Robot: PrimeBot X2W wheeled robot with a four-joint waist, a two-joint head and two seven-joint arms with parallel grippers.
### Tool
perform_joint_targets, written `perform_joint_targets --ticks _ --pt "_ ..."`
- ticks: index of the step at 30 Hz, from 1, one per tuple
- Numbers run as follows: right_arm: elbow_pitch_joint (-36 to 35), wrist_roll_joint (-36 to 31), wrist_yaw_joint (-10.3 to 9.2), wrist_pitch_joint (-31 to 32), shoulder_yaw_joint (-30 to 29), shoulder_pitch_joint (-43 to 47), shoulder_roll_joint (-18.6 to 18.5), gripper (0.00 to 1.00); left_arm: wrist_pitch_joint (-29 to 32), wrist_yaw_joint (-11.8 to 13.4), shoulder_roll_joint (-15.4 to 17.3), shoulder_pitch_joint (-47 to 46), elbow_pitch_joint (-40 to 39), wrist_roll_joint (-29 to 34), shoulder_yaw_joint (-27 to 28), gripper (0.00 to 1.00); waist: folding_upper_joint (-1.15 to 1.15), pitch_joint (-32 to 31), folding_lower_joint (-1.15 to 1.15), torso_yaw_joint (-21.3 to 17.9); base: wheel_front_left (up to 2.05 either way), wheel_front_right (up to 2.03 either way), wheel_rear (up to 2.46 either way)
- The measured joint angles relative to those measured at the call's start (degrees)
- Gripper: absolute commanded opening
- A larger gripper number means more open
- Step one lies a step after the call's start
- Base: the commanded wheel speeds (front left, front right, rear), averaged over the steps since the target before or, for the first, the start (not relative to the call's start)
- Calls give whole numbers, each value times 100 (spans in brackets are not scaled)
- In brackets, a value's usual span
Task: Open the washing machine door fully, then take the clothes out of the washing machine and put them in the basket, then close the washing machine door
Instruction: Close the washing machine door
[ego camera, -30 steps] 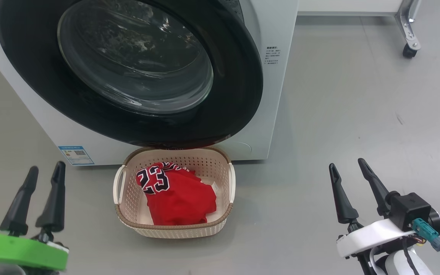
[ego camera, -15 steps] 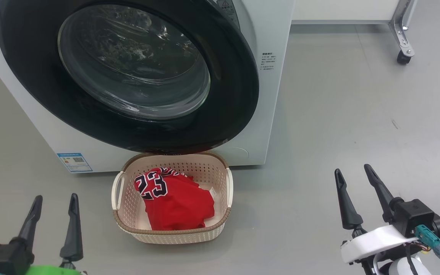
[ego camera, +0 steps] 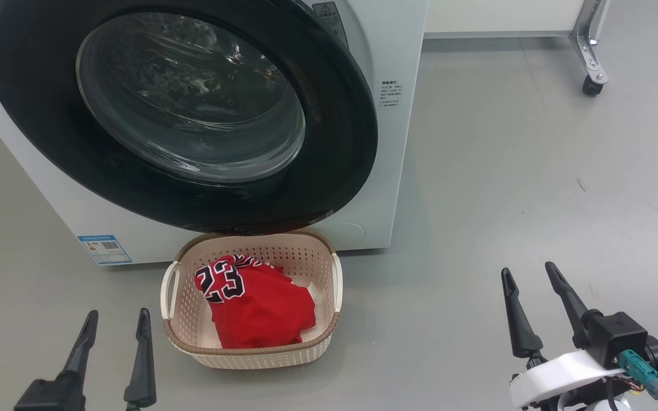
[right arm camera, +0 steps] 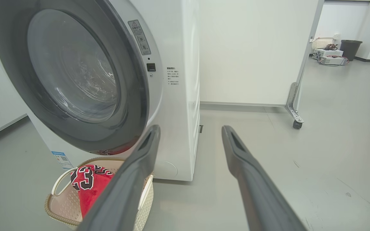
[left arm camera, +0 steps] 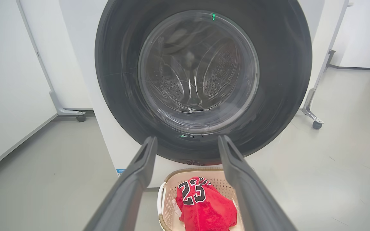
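Drawn back, the left gripper now sits left of the basket, the right gripper well right of it, both spread wide and empty; the red 23 jersey lies inside, the washing machine door just behind.

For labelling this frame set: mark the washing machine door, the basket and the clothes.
washing machine door (ego camera: pixel 340 142), head view, black rim right of the glass
basket (ego camera: pixel 260 358), head view, cream front wall under the brown rim
clothes (ego camera: pixel 266 308), head view, red fabric right of the number 23
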Motion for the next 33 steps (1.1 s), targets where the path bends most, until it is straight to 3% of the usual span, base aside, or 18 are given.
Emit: perform_joint_targets --ticks 33 --pt "-259 -57 -49 132 -2 92 -64 100 -52 114 -225 20 70 247 -94 100 0 50 0 9 0 0 0"
